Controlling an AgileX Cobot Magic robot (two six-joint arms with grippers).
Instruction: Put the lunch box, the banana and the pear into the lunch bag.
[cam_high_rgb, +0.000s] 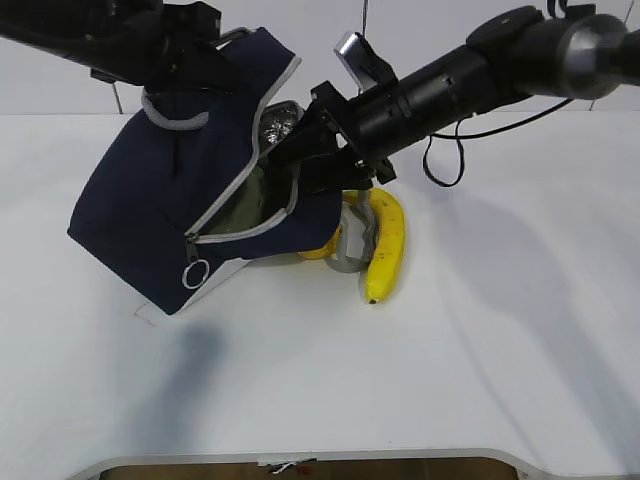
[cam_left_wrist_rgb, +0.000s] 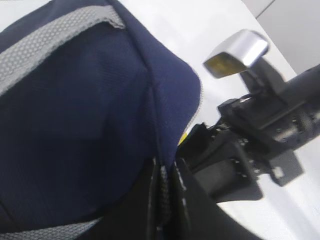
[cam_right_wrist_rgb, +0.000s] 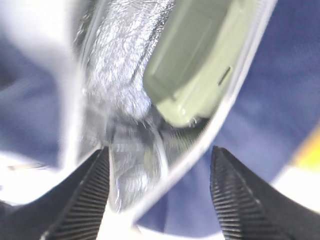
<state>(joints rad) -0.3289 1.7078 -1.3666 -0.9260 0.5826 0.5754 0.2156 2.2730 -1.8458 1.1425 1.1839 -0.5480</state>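
Lunch bag (cam_high_rgb: 160, 200) tilted on the white desk (cam_high_rgb: 450, 380), toward its far left part, mouth gaping toward the right. Left gripper (cam_left_wrist_rgb: 164, 200) clamped shut on the bag's fabric near the grey handle (cam_high_rgb: 175, 120). Lunch box (cam_right_wrist_rgb: 195, 65) inside the bag, green lid showing against silver lining (cam_right_wrist_rgb: 120, 75). Right gripper (cam_right_wrist_rgb: 157, 192) at the opening, jaws apart, holding nothing. Banana (cam_high_rgb: 387, 245) on the desk just right of the bag; pear (cam_high_rgb: 322, 248) partly hidden beside it
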